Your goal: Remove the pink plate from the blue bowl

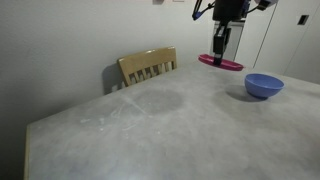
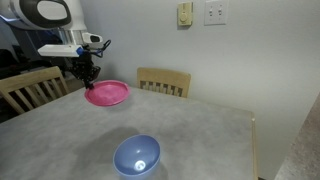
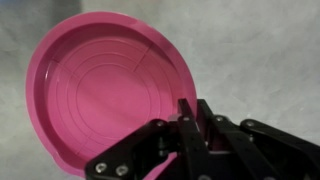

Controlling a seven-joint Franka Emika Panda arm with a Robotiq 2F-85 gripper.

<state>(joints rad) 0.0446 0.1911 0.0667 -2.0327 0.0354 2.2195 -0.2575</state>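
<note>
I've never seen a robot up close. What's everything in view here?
pink plate: 1, magenta, near a table edge, gripped by its rim, apart from the bowl
blue bowl: 1, periwinkle, upright on the table, empty
table: 1, grey, under the bowl
wooden chairs: 2, tan, beside the table
wall plates: 2, white and beige, on the wall
robot arm: 1, white and black, above the plate
claw: 1, black, shut on the pink plate's rim
</note>
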